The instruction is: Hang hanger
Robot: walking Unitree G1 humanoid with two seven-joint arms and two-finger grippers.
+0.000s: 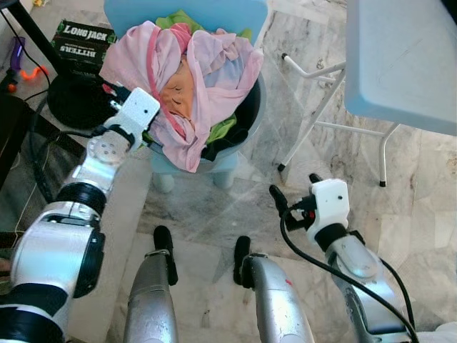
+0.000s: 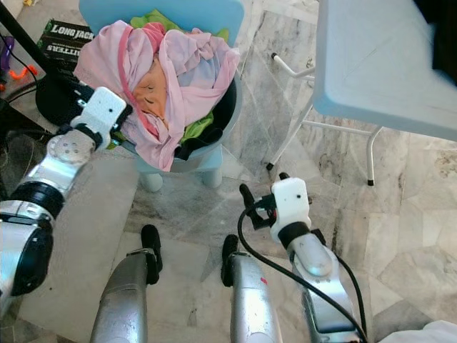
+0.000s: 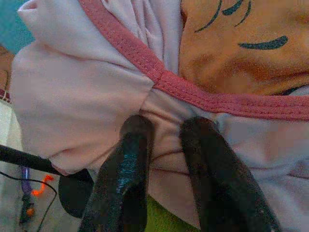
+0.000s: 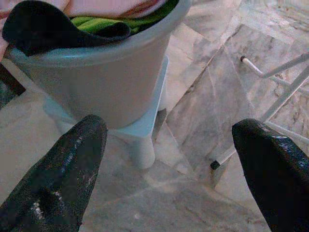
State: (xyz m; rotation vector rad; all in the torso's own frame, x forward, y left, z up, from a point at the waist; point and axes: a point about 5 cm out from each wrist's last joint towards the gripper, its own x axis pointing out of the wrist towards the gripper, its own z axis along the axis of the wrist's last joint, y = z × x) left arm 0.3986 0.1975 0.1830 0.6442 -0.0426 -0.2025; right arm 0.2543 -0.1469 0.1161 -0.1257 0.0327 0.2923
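A pink garment (image 1: 207, 64) with an orange print lies heaped over green and black clothes in a grey basin (image 1: 246, 121) on a light blue stool (image 1: 225, 171). My left gripper (image 3: 164, 128) reaches into the basin's left side. Its two fingers (image 3: 128, 164) are apart at the pink cloth just below its darker pink hem. My right gripper (image 1: 295, 187) hangs low over the marble floor, to the right of the stool, open and holding nothing. In the right wrist view it (image 4: 169, 145) faces the basin (image 4: 106, 82).
A white folding table (image 1: 400, 57) stands at the right, its thin legs (image 1: 314, 107) reaching toward the stool. A black round stand base (image 1: 71, 100), cables and a black box (image 1: 82, 39) lie at the left. My own legs (image 1: 153, 286) are at the bottom.
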